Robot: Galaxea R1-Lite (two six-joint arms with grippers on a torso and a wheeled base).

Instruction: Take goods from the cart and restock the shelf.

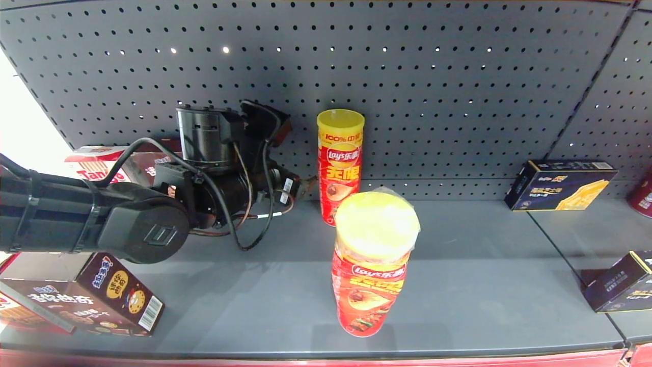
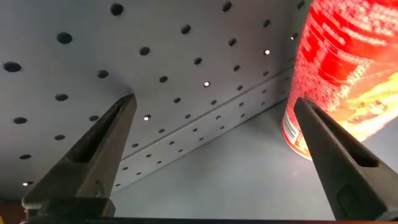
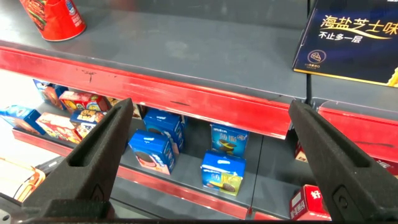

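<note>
Two red chip cans with yellow lids stand upright on the grey shelf (image 1: 484,285): one at the back by the pegboard (image 1: 340,163), one nearer the front edge (image 1: 374,270). My left gripper (image 1: 301,186) is over the shelf just left of the back can. In the left wrist view this gripper (image 2: 212,102) is open with nothing between its fingers, and the back can (image 2: 348,68) stands just outside one finger. My right gripper (image 3: 210,104) is open and empty in front of the shelf's red front edge (image 3: 186,93). A red can (image 3: 53,18) stands on the shelf above that edge.
A brown biscuit box (image 1: 97,298) lies at the front left, a red-and-white box (image 1: 102,163) behind the left arm. Dark blue boxes lie at the right, back (image 1: 560,184) and front (image 1: 619,283). Blue and red boxes (image 3: 224,171) stand on the lower shelf, with gaps between them.
</note>
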